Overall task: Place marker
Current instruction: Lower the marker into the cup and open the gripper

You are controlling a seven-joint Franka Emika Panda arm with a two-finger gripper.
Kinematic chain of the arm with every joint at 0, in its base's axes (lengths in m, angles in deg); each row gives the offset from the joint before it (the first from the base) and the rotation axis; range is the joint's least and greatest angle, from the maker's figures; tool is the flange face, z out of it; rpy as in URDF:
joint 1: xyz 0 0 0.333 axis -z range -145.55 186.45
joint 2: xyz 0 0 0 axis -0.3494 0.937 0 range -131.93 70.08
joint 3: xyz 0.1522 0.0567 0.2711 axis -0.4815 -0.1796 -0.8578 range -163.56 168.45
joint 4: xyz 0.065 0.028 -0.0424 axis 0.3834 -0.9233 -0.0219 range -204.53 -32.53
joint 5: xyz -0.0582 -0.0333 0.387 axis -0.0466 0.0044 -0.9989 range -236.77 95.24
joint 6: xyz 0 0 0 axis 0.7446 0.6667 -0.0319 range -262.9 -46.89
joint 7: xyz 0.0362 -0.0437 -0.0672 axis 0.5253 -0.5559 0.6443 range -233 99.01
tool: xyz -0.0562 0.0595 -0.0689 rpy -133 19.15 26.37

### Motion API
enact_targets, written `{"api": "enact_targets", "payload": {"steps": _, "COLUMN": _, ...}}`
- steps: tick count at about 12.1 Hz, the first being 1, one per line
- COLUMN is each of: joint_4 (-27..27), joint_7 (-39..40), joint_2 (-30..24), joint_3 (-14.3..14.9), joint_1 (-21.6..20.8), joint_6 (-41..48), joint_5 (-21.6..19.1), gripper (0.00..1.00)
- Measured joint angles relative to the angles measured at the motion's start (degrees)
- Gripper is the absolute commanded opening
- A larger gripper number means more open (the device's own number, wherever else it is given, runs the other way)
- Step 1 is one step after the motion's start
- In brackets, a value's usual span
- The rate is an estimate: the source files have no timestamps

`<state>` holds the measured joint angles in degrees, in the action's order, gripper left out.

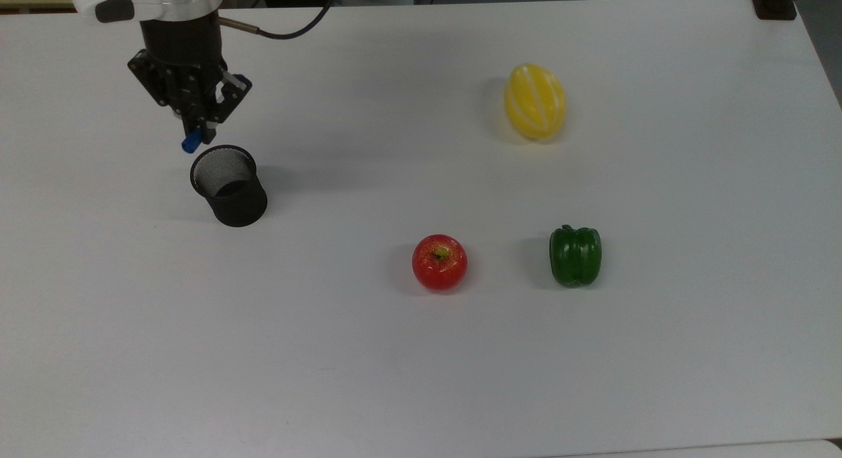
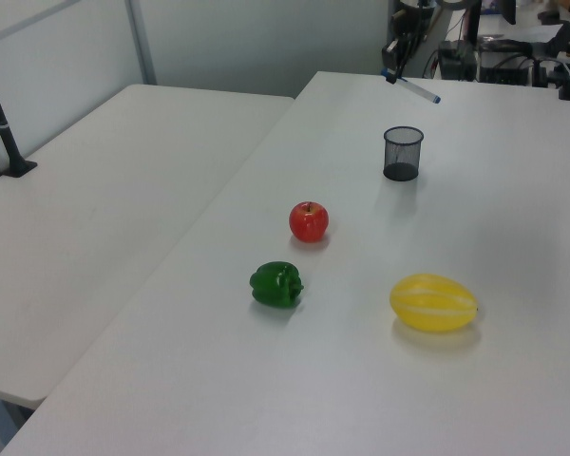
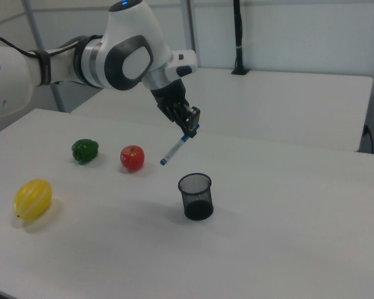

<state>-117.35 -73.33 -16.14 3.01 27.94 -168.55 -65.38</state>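
One end effector (image 3: pixel 188 128) grips the tilted marker (image 3: pixel 174 147) above the mesh cup (image 3: pixel 195 196).

top view: overhead, looking down | left view, right view: oblique, opposite sides | shared: table (image 1: pixel 421 379)

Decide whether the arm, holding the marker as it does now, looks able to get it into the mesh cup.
Probably yes. The gripper holds the marker tilted in the air above the mesh pen cup, whose open mouth faces up with nothing beside it; the marker likely needs turning upright first.
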Motion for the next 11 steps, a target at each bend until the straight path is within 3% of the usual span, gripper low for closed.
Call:
{"api": "enact_targets", "payload": {"steps": 4, "joint_4": -5.58, "joint_7": 0.0, "joint_2": 0.02, "joint_3": 0.07, "joint_1": 1.92, "joint_6": -13.44, "joint_5": 1.85, "gripper": 0.12}}
{"api": "enact_targets", "payload": {"steps": 11, "joint_4": -13.18, "joint_7": 0.0, "joint_2": 1.43, "joint_3": 0.07, "joint_1": 2.02, "joint_6": -26.66, "joint_5": 2.61, "gripper": 0.13}}
